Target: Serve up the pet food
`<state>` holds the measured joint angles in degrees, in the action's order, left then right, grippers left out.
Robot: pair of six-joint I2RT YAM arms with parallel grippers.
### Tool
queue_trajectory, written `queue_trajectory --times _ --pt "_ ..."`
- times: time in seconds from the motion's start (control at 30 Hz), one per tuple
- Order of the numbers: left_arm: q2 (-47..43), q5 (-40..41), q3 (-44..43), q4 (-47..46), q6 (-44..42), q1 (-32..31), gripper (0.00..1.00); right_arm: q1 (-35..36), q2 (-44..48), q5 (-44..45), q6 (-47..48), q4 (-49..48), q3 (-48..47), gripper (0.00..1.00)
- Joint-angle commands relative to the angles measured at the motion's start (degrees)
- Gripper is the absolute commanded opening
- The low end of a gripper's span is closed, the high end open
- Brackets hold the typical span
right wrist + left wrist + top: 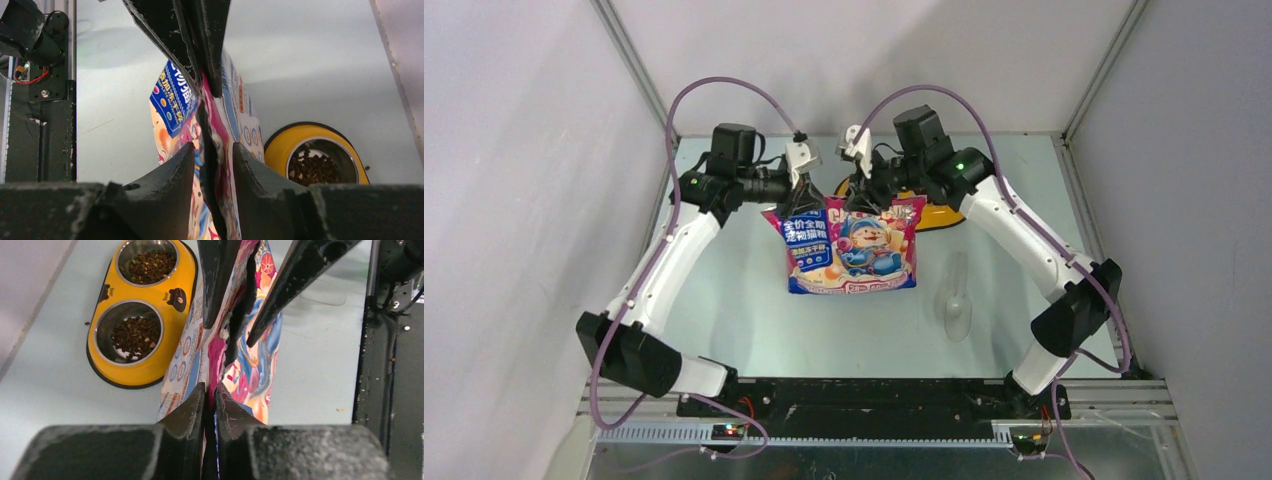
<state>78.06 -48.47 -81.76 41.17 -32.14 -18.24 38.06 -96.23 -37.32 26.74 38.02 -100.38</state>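
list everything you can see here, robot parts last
cat food bag: one, pink and blue, mid-table, held by its top edge
double bowl: one, yellow with two steel cups, on the table beyond the bag
kibble: many pellets, brown, in both cups
scoop: one, clear, lying on the table right of the bag
table: one, pale blue-green
left gripper: one, black, shut on the bag's top edge
right gripper: one, black, part open around the bag's top edge

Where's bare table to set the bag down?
Bare table left of the bag, out to the left arm, and the near strip before the base rail. Crowded right by the scoop, behind by the yellow bowl of kibble. The left gripper pinches the bag's top and the right gripper is part open around it.
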Motion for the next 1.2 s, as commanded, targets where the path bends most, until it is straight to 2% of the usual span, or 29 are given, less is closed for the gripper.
queue_trajectory --times 0.0,0.03,0.1,0.13,0.2,0.3,0.33,0.37,0.4,0.43,0.57,0.6,0.63,0.67,0.7,0.77,0.83,0.87,0.9,0.97,1.0,1.03,1.07,1.17 --pt "3.0 -2.8 -6.0 3.7 -3.4 -0.3 0.07 -2.9 -1.7 -2.0 0.1 7.5 -5.2 0.36" --pt "3.5 -2.8 -6.5 4.6 -3.6 -0.3 0.05 -3.5 -1.7 -1.8 0.7 8.2 -5.8 0.34" --pt "3.6 -2.8 -7.1 5.1 -3.5 -0.2 0.0 -4.5 -1.5 -1.8 2.1 9.7 -5.8 0.23" --pt "3.5 -2.7 -7.2 5.2 -3.4 -0.2 0.0 -4.8 -1.3 -1.9 2.6 9.9 -5.7 0.13" --pt "3.6 -2.7 -7.6 5.5 -2.9 -0.2 0.0 -5.5 -0.7 -1.9 2.9 9.8 -5.2 0.0" --pt "4.5 -2.8 -8.7 7.1 -1.8 0.0 0.0 -6.4 -0.1 -2.0 3.9 10.0 -4.9 0.0" --pt "4.8 -3.0 -9.3 7.6 -1.9 -0.2 0.08 -6.5 0.0 -2.2 4.1 10.3 -4.9 0.0" --pt "5.4 -3.1 -9.6 8.8 -2.2 -0.1 0.16 -6.5 0.1 -2.2 4.8 10.4 -4.9 0.06" --pt "5.5 -3.1 -9.9 9.4 -2.6 -0.2 0.27 -6.3 0.2 -2.1 5.3 10.8 -4.9 0.12" --pt "5.8 -2.8 -10.2 10.4 -3.6 -0.1 0.32 -6.2 0.1 -1.8 6.3 11.0 -4.9 0.19" --pt "6.9 0.7 -12.1 14.1 -7.7 -0.1 0.33 -5.5 0.2 0.0 9.2 12.4 -4.5 0.25" --pt "8.0 1.3 -12.9 17.1 -11.0 -0.1 0.32 -5.2 0.2 0.2 9.7 12.4 -4.4 0.21" --pt "8.6 2.4 -14.7 18.8 -12.9 -0.1 0.27 -5.2 0.2 0.1 9.9 12.6 -4.5 0.05" --pt "10.0 2.8 -15.7 22.5 -16.1 -0.2 0.22 -5.1 0.2 -0.2 9.8 12.6 -4.4 0.01" --pt "10.6 3.5 -17.7 24.4 -17.7 -0.1 0.14 -5.2 0.3 -0.4 9.7 12.5 -4.4 0.0" --pt "12.1 4.4 -20.2 28.8 -20.6 0.0 0.04 -5.3 0.4 -0.6 9.9 12.9 -4.5 0.0" --pt "12.5 5.8 -21.1 31.1 -22.5 0.3 0.02 -5.5 0.6 -0.6 10.4 13.3 -4.4 0.0" --pt "11.8 6.4 -21.1 31.0 -22.9 0.5 0.03 -5.7 0.8 -0.6 10.6 13.5 -4.3 0.0" --pt "11.4 7.9 -20.6 30.6 -22.8 0.6 0.16 -6.0 0.9 -0.5 10.7 13.7 -4.3 0.0" --pt "9.5 10.6 -18.9 28.4 -22.3 0.9 0.3 -6.3 1.1 -0.5 10.8 14.0 -4.2 0.0" --pt "8.5 11.3 -18.2 27.2 -22.7 1.1 0.29 -6.5 1.3 -0.4 10.7 14.0 -4.0 0.0" --pt "7.6 12.6 -17.1 26.6 -23.1 1.4 0.13 -6.6 1.4 -0.4 10.7 13.9 -3.7 0.0" --pt "7.3 13.6 -16.8 26.5 -24.1 1.6 0.03 -6.7 1.6 -0.4 10.7 13.9 -3.6 0.0" --pt "6.7 14.2 -16.7 28.0 -25.6 2.5 0.0 -7.0 1.8 -0.7 10.7 13.9 -3.2 0.0"
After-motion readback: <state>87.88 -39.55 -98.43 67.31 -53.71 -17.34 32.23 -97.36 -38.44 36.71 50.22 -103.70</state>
